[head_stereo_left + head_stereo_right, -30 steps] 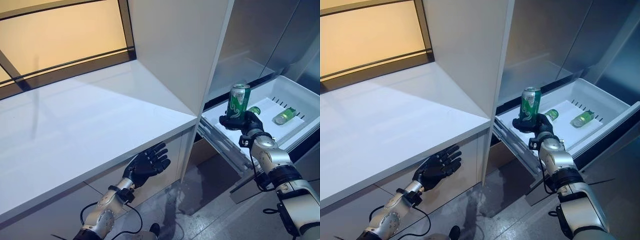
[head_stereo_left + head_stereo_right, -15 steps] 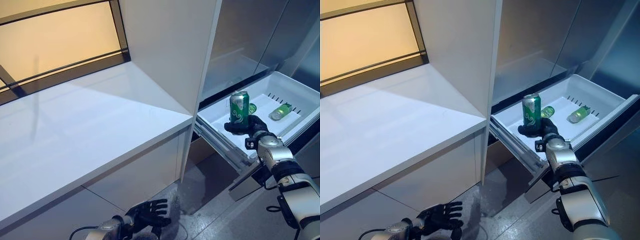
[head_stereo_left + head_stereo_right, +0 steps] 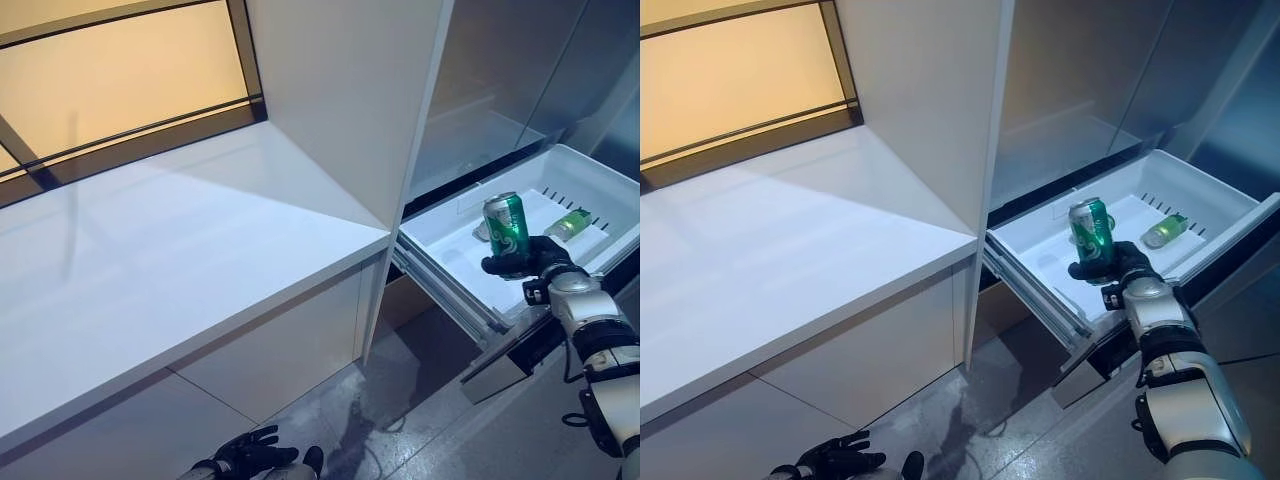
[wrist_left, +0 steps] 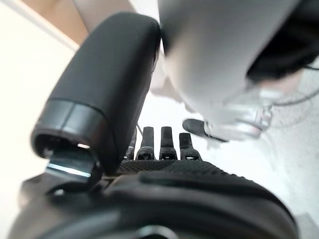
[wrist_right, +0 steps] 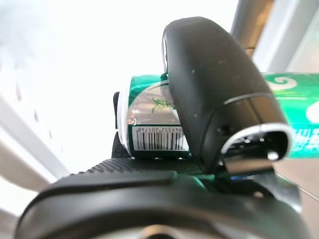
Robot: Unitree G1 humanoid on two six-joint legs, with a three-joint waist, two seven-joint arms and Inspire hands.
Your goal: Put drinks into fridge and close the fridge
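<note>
My right hand (image 3: 531, 262) is shut on a green can (image 3: 507, 222) and holds it upright over the open white fridge drawer (image 3: 455, 250); the can also shows in the right wrist view (image 5: 154, 127) under my thumb (image 5: 209, 89). A green drink (image 3: 567, 224) lies on its side at the drawer's far right, and another lies partly hidden behind the held can. My left hand (image 3: 245, 455) hangs low by the floor with fingers straight; in the left wrist view its fingers (image 4: 162, 142) are straight and hold nothing.
A white counter (image 3: 170, 260) spreads to the left under a window. A tall white cabinet panel (image 3: 350, 90) stands between counter and fridge. The grey closed fridge doors rise behind the drawer. The drawer's front panel (image 3: 510, 355) juts out over the grey floor.
My right hand has carried the can rightward and lower over the drawer. My left hand has dropped from beside the counter front down to the floor level.
</note>
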